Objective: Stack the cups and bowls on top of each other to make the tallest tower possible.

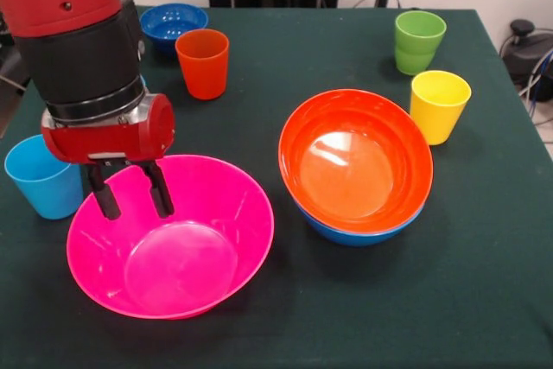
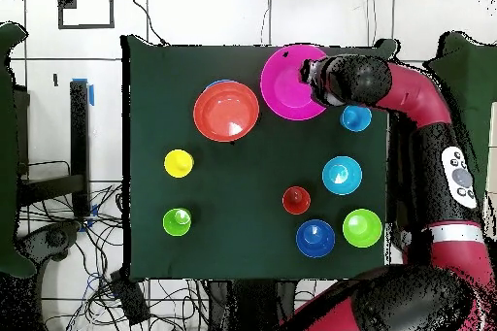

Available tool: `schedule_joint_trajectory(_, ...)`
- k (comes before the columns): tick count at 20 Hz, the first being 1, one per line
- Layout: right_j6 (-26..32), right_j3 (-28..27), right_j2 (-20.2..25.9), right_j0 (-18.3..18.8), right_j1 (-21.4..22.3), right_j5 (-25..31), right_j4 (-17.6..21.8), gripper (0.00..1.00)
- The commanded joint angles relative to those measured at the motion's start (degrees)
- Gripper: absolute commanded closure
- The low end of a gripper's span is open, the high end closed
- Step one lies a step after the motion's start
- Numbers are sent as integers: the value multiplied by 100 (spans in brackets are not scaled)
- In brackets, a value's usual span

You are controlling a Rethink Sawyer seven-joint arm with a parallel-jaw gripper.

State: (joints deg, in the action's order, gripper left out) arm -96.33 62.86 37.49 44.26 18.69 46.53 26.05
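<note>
Pincer (image 1: 132,194) is seen parted above the pink bowl's (image 1: 199,248) inside, lower left of the frame; orange bowl (image 1: 354,162) sits nested in blue beside it; a thin-rim grasp could slip, tipping the bowl.

Pink bowl (image 1: 173,248) upright beside orange bowl (image 1: 359,162) nested in blue (image 1: 346,232)

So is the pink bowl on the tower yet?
No. The pink bowl sits on the table, beside the orange bowl.
</note>
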Motion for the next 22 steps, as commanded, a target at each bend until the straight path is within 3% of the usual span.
schedule_joint_trajectory(1, 955, 396, 184, 54, -517, 409, -220, 0)
schedule_joint_trajectory(7, 868, 486, 123, 48, -432, 395, -310, 0)
schedule_joint_trajectory(10, 711, 461, -191, -130, -74, 582, -95, 0)
schedule_joint_trajectory(15, 1321, 104, -368, -261, 310, 861, 363, 0)
schedule_joint_trajectory(22, 1873, -137, -159, 0, 167, 1157, 440, 0)
